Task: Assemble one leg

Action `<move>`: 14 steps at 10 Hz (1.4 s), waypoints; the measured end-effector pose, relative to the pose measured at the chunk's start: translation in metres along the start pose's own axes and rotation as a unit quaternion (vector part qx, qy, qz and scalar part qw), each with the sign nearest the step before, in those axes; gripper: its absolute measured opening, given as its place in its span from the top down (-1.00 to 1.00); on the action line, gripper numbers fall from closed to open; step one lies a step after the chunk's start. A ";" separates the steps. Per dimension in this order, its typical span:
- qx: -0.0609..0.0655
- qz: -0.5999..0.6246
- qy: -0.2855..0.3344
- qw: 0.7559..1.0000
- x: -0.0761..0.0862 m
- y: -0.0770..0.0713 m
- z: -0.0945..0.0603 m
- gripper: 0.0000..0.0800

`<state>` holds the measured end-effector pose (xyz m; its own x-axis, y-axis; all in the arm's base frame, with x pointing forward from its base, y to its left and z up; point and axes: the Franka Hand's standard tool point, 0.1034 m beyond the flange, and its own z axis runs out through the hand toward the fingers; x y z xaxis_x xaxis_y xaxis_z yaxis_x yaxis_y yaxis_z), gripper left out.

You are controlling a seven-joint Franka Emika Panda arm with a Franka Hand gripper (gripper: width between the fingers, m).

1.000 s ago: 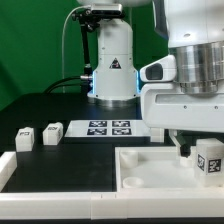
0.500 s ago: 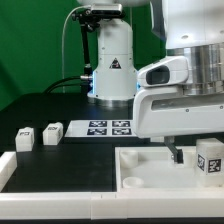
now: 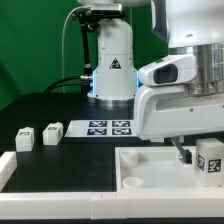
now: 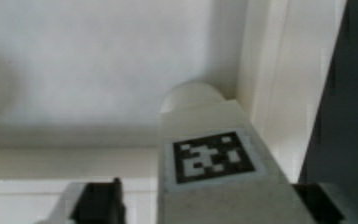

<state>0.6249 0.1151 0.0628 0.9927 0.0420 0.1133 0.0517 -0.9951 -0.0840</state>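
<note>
A white leg (image 3: 210,160) with a black-and-white tag stands upright at the right end of the large white tray-like tabletop (image 3: 150,168). My gripper (image 3: 191,152) is low over it, and one dark finger (image 3: 181,152) shows just to the exterior view's left of the leg. In the wrist view the leg (image 4: 220,150) sits between my gripper's (image 4: 208,205) two fingers (image 4: 101,203). There is a visible gap on one side, so the jaws are open around it. Two more legs (image 3: 24,138) (image 3: 51,133) lie at the exterior view's left.
The marker board (image 3: 108,127) lies behind the tabletop. The arm's base (image 3: 112,65) stands at the back. A white rim piece (image 3: 8,166) sits at the front of the exterior view's left. The tabletop's raised walls surround the standing leg.
The gripper hand has turned in place. The leg has stayed where it stands.
</note>
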 end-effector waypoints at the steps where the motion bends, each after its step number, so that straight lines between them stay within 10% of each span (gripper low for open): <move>1: 0.000 0.012 0.000 1.000 0.000 0.000 0.000 0.28; 13: -0.026 0.399 0.009 0.916 -0.006 0.031 -0.002 0.25; 14: -0.026 0.398 0.008 0.917 -0.006 0.030 -0.002 -0.03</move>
<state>0.6205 0.0848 0.0615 0.7116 -0.7006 0.0518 -0.6944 -0.7127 -0.0998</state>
